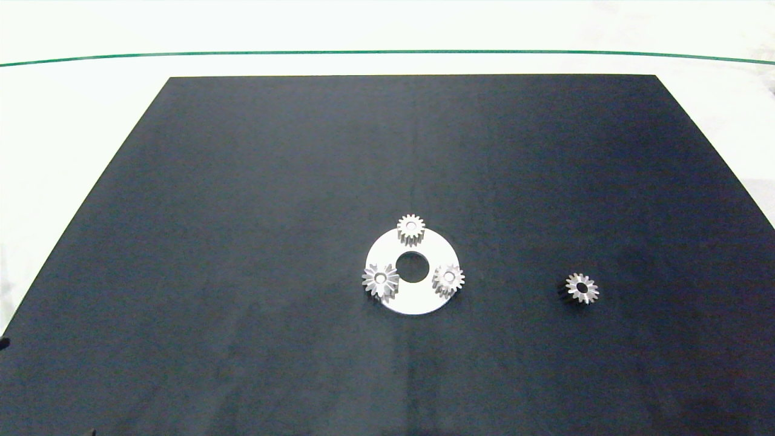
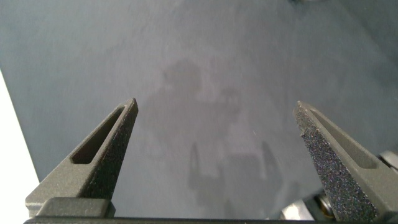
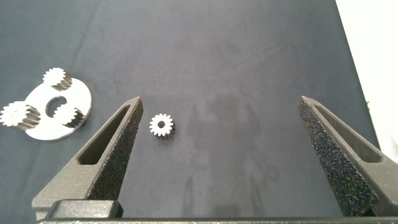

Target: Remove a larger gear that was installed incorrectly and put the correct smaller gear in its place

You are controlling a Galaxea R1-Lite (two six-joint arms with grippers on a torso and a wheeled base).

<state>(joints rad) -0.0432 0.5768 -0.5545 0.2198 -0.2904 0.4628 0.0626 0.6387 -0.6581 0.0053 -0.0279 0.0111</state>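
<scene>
The right hand (image 3: pixel 221 118) hung with its fingers spread wide above the black mat (image 1: pixel 242 212), holding nothing; the smaller gear (image 3: pixel 162 126) lay flat on the mat below it, nearer one finger, well apart from the silver disc (image 1: pixel 418 297); the left hand (image 2: pixel 216 121) was likewise spread and empty over bare mat; the larger gear (image 1: pixel 380 280) sat on the disc's left edge, with two short-toothed gears (image 1: pixel 411 227) on the far and right edges; the mat covered the white counter (image 1: pixel 72 121).
</scene>
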